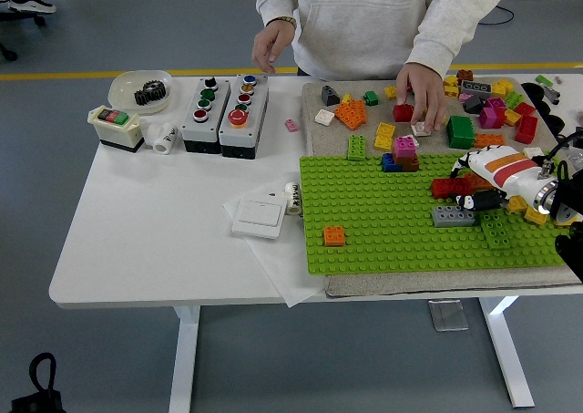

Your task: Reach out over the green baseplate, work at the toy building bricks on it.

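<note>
The green baseplate lies on a beige mat on the right half of the table. On it, at the right, is a long red brick. My right hand, white and orange with black fingers, comes in from the right edge and closes over that brick's right end, thumb on the near side and fingers on the far side. A grey brick sits just in front of it, and a green brick lies to the grey one's right. An orange brick stands alone near the front left. A bit of my left arm shows at the bottom left corner.
A person stands at the far side; one hand rests on the loose bricks behind the plate, the other hand hangs above the button boxes. A blue, red and pink stack sits at the plate's back edge. A white switch lies to the left.
</note>
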You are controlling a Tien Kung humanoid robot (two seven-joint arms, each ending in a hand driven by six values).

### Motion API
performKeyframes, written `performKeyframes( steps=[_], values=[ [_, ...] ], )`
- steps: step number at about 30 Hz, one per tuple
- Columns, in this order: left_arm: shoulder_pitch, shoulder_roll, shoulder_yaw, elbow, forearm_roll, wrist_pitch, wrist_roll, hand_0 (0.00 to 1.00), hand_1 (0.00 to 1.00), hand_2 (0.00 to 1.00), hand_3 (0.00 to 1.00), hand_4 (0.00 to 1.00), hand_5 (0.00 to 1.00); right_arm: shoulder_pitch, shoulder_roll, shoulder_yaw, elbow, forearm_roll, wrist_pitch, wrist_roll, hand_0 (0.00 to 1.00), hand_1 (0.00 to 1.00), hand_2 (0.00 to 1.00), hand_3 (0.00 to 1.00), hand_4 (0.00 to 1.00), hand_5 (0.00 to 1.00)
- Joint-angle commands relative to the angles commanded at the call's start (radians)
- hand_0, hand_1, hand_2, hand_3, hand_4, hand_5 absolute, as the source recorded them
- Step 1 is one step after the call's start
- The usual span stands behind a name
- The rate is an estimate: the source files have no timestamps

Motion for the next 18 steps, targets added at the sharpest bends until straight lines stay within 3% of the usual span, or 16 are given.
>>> performKeyframes(
  steps=[18],
  values=[
    [0.004,0.0,0.001,-0.001,0.0,-0.003,0.001,0.765,0.766,0.766,0.606,0.684,0.599,-0.008,0.001,0.002,0.005,-0.004,-0.003,0.008,0.764,0.68,0.686,0.59,0.733,0.503]
  ],
)
